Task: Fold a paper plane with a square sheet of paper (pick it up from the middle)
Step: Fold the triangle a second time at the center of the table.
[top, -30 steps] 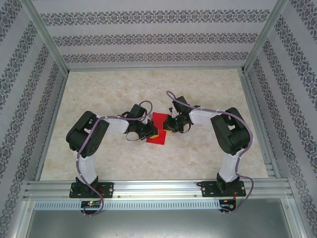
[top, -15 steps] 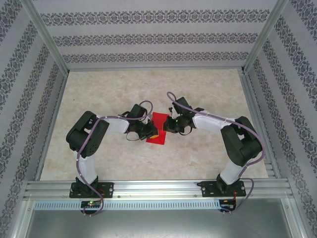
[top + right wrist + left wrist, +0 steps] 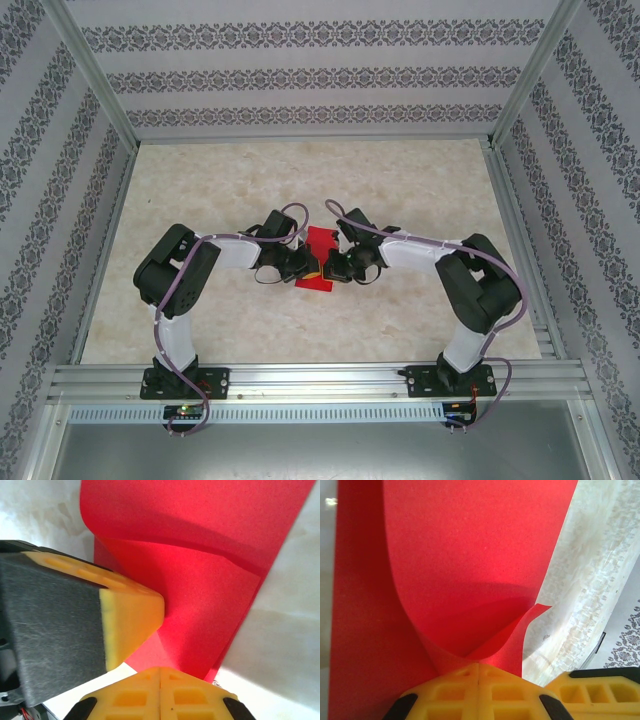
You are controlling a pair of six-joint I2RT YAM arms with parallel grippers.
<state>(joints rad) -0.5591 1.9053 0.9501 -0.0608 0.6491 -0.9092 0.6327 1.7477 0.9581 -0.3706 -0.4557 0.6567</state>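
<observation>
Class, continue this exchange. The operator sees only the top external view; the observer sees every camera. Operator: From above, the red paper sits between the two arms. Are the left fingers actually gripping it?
Observer: Yes. The left wrist view shows the left fingers shut, with the paper pinched between their tips.
Operator: Is the sheet flat there?
Observer: No, it bows into a curved trough that narrows toward the pinch.
Operator: And the right side?
Observer: The right fingers are shut too, the paper's edge running into their tips.
</observation>
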